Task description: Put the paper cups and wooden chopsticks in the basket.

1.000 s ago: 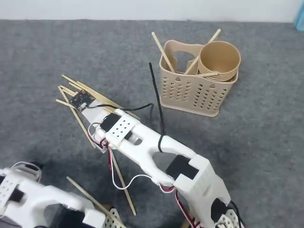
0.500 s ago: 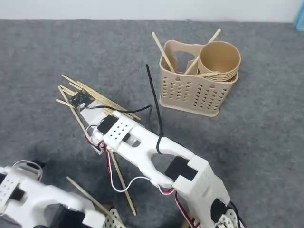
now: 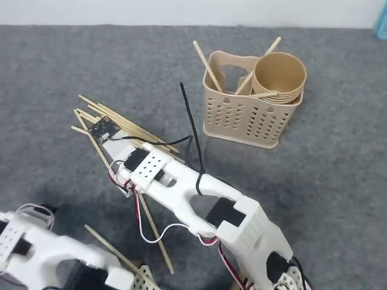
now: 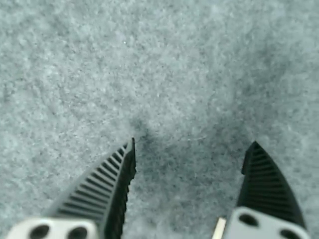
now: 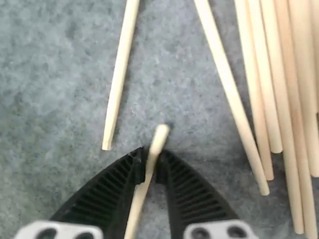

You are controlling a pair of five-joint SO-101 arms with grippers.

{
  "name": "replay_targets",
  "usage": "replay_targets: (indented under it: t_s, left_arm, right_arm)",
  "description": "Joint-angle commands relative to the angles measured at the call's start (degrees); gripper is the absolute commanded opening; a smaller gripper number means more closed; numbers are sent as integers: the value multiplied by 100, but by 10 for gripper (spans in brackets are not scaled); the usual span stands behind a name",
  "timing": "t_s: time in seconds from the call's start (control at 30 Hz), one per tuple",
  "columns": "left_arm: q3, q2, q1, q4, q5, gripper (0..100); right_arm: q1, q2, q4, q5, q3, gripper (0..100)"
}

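Note:
My right gripper [image 5: 152,152] is shut on one wooden chopstick [image 5: 158,137], whose tip sticks out past the fingertips just above the grey carpet. Several loose chopsticks [image 5: 271,89] lie beside it, and another one [image 5: 119,74] lies on the other side. From above, the right arm's wrist [image 3: 148,166] sits over the chopstick pile [image 3: 124,122] at the left. The beige basket [image 3: 245,121] stands at the back and holds stacked paper cups [image 3: 279,75] and two upright chopsticks [image 3: 205,63]. My left gripper [image 4: 192,144] is open over bare carpet.
The left arm [image 3: 54,254] rests at the near left corner. One stray chopstick lies on the carpet between the arms. A black cable [image 3: 192,130] rises from the right arm toward the basket. Open carpet lies right of the basket.
The right arm's wrist has shifted slightly toward the near left, and its black cable has swung left with it. The left arm and the basket have kept still.

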Motion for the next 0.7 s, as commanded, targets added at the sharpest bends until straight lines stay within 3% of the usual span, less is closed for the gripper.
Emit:
replay_targets:
  t_s: [0.0,0.17,0.67]
  left_arm:
    - [-4,-149,70,-97,-62,327]
    - [-4,-149,70,-97,-70,327]
    - [-4,-141,79,-114,-79,327]
  right_arm:
    - [92,-303,207,-26,-299,22]
    - [127,-892,708,53,-299,19]
    - [418,-3837,2440,1855,-264,8]
